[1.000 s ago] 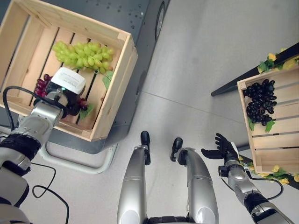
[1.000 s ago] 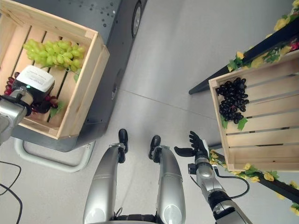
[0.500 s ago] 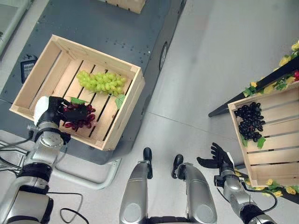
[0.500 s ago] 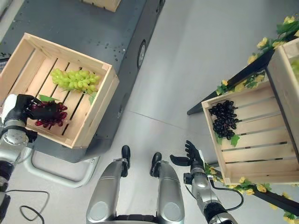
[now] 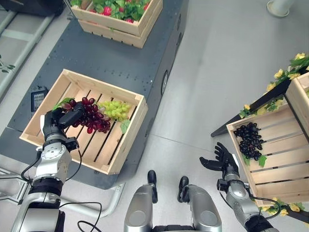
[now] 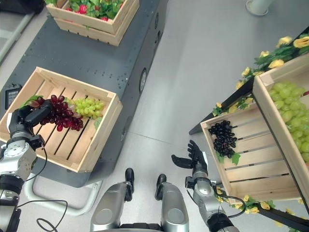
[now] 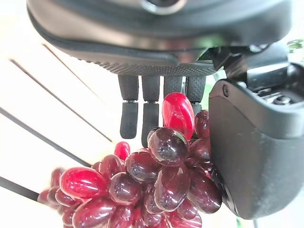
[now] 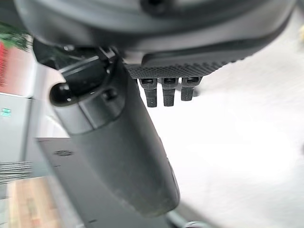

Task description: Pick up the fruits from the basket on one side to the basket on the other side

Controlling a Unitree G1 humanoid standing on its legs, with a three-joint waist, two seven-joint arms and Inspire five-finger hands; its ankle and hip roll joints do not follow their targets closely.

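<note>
Head stereo downward; wrist cameras close-up.

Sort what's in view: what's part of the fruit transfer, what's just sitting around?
In the job:
left hand, shut on red grapes
green grapes in left crate
right crate with black grapes
right hand, open, idle

Lying about:
far crate of greenery
upper right crate of green grapes

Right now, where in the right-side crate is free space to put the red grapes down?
In the right crate, the slats below the black grapes are bare down to the near wall. Its top corner is crowded. The left hand holds the red grapes.
</note>
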